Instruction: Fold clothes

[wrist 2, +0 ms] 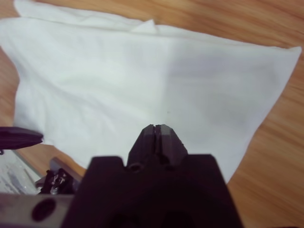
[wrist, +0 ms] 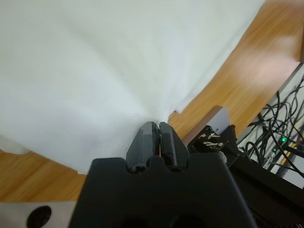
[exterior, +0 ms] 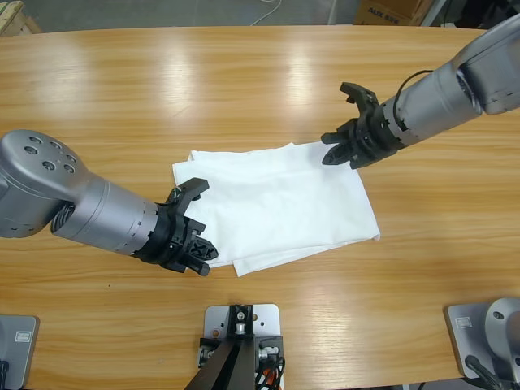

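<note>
The T-shirt (exterior: pixel 280 203) lies folded into a rough rectangle on the table (exterior: pixel 244 73), near its middle and a little right of the rig post, several layers showing along its near hem; no lettering or label shows on the upper face. The left gripper (exterior: pixel 188 231) sits at the shirt's near-left corner; in the left wrist view its jaws are pressed together with cloth (wrist: pixel 118 71) puckering right at their tips, so it seems to be pinching that edge, though the tips hide the actual bite and a bare touch cannot be ruled out. The right gripper (exterior: pixel 355 134) hangs at the shirt's far-right corner; in the right wrist view its jaws (wrist 2: pixel 157 137) are likewise together over the fabric (wrist 2: pixel 142 80), which lies smooth and undisturbed beneath them, so it looks shut on nothing and just beside or above the cloth. The task reads as well along; the garment is already compact, and the step in hand is probably a last fold or a tidy of the corners. A next move would call for the left grip to be sure of all layers before lifting, and for the right gripper to open and take its own corner so the two edges travel together; a one-sided pull would likely drag the stack askew.
</note>
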You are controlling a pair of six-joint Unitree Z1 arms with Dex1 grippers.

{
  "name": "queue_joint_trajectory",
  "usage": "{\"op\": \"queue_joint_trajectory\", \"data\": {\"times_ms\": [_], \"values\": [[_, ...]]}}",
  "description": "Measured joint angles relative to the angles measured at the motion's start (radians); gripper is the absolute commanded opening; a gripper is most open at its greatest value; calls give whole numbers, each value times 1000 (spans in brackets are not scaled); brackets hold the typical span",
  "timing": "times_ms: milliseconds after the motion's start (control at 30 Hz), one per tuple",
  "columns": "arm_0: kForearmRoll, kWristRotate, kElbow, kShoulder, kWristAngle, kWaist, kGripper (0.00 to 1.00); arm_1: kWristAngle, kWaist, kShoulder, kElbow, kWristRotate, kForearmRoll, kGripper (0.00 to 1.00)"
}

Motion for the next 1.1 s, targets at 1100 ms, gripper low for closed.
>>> {"op": "queue_joint_trajectory", "data": {"times_ms": [1100], "values": [[-4, -1, 22, 17, -5, 42, 0, 45, -204, 116, 21, -60, -134, 0]]}}
